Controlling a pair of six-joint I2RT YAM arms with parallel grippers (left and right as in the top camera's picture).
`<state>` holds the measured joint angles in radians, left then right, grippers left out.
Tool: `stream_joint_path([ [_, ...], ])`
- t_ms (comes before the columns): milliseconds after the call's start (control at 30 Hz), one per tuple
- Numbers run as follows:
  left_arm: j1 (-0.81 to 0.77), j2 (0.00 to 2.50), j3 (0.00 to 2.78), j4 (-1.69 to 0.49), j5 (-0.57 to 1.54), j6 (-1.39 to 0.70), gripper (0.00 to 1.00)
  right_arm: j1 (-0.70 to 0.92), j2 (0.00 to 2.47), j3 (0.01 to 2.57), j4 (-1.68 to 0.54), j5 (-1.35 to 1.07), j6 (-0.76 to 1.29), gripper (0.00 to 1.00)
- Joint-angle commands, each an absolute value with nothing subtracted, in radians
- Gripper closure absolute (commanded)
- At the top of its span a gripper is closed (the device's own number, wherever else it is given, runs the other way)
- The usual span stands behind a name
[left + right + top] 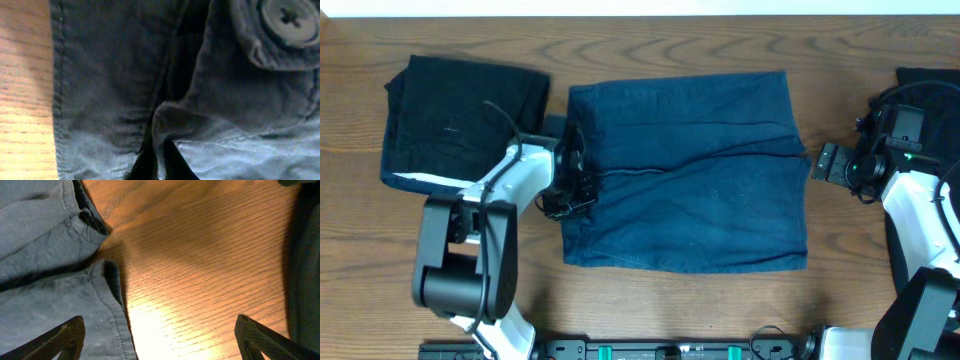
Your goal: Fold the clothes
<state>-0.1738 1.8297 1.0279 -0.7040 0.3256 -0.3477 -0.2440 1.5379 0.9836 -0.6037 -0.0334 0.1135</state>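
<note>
the left gripper (161, 162) is pinching a raised ridge of the navy garment (700, 190), which is lying spread mid-table, while the right gripper (160, 337) is hanging wide open and empty over bare table (200, 255) just beside the opposite hem; the soft, limp cloth is probably handling best when gripped at its stitched edges

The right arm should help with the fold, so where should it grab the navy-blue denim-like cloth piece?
Pinch the navy-blue denim-like cloth piece at its hem edge, coming from the right, low: it lies flat and that edge faces the open right gripper.
</note>
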Motion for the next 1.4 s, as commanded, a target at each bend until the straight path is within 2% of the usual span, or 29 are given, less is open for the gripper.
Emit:
stream_joint_path([
  [0, -0.175, 1.862, 0.953, -0.675, 0.275, -0.373, 0.90, -0.250, 1.540, 0.980, -0.601, -0.038, 0.118, 0.06],
  [167, -0.175, 1.839, 0.981, -0.700, 0.277, -0.372, 0.75, -0.249, 1.539, 0.982, -0.596, -0.074, 0.118, 0.07],
  [367, -0.175, 1.700, 1.092, -0.796, 0.278, -0.372, 0.69, -0.249, 1.512, 1.015, -0.633, -0.210, 0.088, 0.04],
  [433, -0.175, 1.636, 1.099, -0.799, 0.276, -0.371, 0.59, -0.249, 1.501, 1.015, -0.640, -0.214, 0.088, 0.04],
  [500, -0.175, 1.585, 1.099, -0.800, 0.276, -0.344, 0.43, -0.249, 1.499, 1.015, -0.644, -0.214, 0.088, 0.03],
  [533, -0.175, 1.570, 1.099, -0.799, 0.275, -0.331, 0.37, -0.249, 1.499, 1.015, -0.646, -0.214, 0.088, 0.03],
  [633, -0.175, 1.559, 1.099, -0.791, 0.274, -0.323, 0.35, -0.249, 1.499, 1.015, -0.647, -0.214, 0.088, 0.03],
  [1033, -0.168, 1.742, 1.062, -0.592, 0.216, -0.323, 0.37, -0.249, 1.499, 1.015, -0.646, -0.208, 0.071, 0.02],
  [1100, -0.169, 1.758, 1.062, -0.584, 0.217, -0.323, 0.43, -0.249, 1.499, 1.015, -0.646, -0.205, 0.069, 0.02],
  [1167, -0.169, 1.764, 1.062, -0.585, 0.224, -0.323, 0.54, -0.249, 1.499, 1.015, -0.646, -0.198, 0.069, 0.03],
  [1233, -0.168, 1.763, 1.063, -0.585, 0.238, -0.323, 0.73, -0.249, 1.499, 1.015, -0.646, -0.189, 0.069, 0.03],
  [1300, -0.167, 1.760, 1.065, -0.585, 0.239, -0.323, 0.80, -0.249, 1.499, 1.015, -0.646, -0.189, 0.069, 0.03],
  [1367, -0.164, 1.752, 1.065, -0.589, 0.239, -0.323, 0.81, -0.249, 1.499, 1.015, -0.646, -0.187, 0.069, 0.03],
])
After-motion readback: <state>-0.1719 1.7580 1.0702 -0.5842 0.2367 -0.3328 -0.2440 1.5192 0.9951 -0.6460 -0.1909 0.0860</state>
